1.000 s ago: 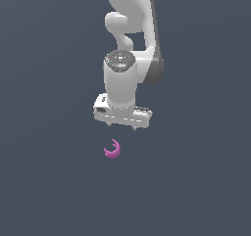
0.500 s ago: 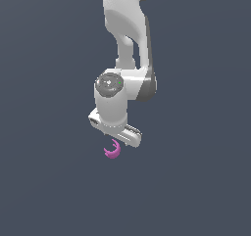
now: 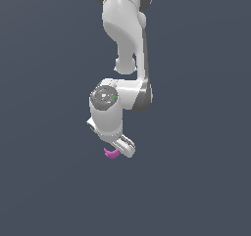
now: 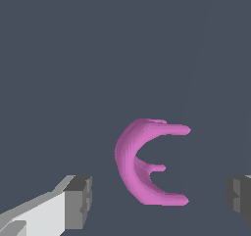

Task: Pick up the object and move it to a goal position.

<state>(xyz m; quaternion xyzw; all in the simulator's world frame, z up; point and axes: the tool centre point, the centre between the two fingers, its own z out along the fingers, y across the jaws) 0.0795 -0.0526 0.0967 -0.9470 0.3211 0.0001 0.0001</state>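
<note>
The object is a small magenta-pink crescent with pointed tips. In the exterior view the object (image 3: 112, 153) lies on the dark floor, partly hidden under the white gripper (image 3: 117, 149), which has come down right over it. In the wrist view the object (image 4: 139, 164) lies between the two fingertips (image 4: 78, 200), nearer one of them, with clear gaps on both sides. The gripper (image 4: 159, 197) is open and touches nothing.
The white arm (image 3: 125, 44) reaches down from the top of the exterior view. A flat dark grey floor (image 3: 196, 181) surrounds the object on all sides.
The arm has swung and lowered toward the object. The gripper, which hung above the object, now covers only its upper part in the exterior view. The object has not moved.
</note>
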